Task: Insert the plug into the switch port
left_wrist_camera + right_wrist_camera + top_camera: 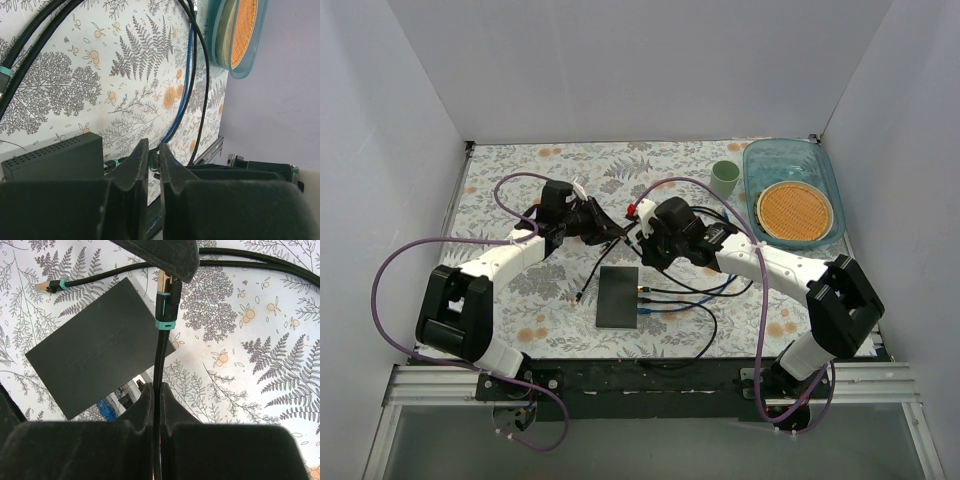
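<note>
The switch [618, 296] is a flat dark grey box on the floral mat; it also shows in the right wrist view [95, 360] and the left wrist view [55, 157]. Its port edge [125, 392] faces right, with a blue plug [107, 407] and black cables in it. My left gripper [620, 232] [153, 150] is shut on the gold-tipped plug [166, 292] with a teal band, held above the mat. My right gripper [645, 240] [156, 389] is shut on that plug's black cable [160, 360] just behind it.
A second loose gold-tipped plug [47, 286] lies left of the switch. Black and blue cables [695, 290] run right from the switch. A green cup [725, 178] and a blue tray [825, 170] holding an orange disc [795, 212] stand at the back right.
</note>
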Action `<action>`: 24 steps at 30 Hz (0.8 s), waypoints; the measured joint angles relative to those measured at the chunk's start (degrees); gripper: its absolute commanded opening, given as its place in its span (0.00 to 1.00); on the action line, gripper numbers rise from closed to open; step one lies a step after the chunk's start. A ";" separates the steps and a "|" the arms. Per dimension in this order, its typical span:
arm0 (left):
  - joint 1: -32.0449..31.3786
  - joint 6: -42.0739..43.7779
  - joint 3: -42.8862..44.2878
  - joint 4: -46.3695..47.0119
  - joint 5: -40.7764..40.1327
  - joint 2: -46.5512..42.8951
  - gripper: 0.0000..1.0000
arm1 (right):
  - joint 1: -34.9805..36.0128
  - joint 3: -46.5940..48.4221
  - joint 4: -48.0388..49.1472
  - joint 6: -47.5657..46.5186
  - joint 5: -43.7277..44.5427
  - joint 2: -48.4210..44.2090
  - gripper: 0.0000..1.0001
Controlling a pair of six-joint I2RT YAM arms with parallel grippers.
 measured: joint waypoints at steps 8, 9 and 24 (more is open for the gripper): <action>-0.33 0.15 -0.81 2.12 -0.04 -0.61 0.00 | 0.00 1.86 0.17 1.55 -0.31 -0.04 0.55; -0.33 0.02 -1.97 3.19 -0.13 -1.44 0.00 | 0.00 2.14 0.66 1.99 -0.42 -0.17 0.56; -0.98 -2.58 -8.68 13.05 -0.72 -11.39 0.00 | -0.07 2.19 8.41 7.13 -5.01 -2.43 0.45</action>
